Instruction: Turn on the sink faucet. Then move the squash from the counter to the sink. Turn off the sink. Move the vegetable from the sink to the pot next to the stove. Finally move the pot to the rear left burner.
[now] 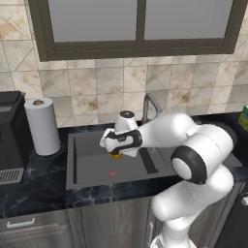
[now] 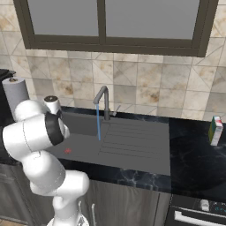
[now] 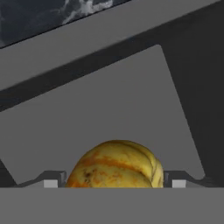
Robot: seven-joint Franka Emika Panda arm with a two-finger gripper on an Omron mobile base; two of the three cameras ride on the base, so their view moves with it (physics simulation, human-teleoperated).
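We see claw (image 3: 114, 183) clenched on squash (image 3: 116, 164), fruit wedged between both fingertips. Beneath claw: sink (image 1: 89, 162) floor. Faucet (image 2: 102, 102) beyond claw, water running.

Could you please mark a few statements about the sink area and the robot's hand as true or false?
1. Water is running from the slim grey metal faucet. True: a blue stream falls from its spout.
2. The small roundish yellow squash lies on the glossy black marble counter. False: it sits between the gripper's fingers above the dark grey rectangular sink.
3. A white paper towel roll stands on the counter beside the sink. True.
4. The window above the sink has a white frame. False: the frame is dark brown.
5. A red drain mark shows on the sink floor. True.
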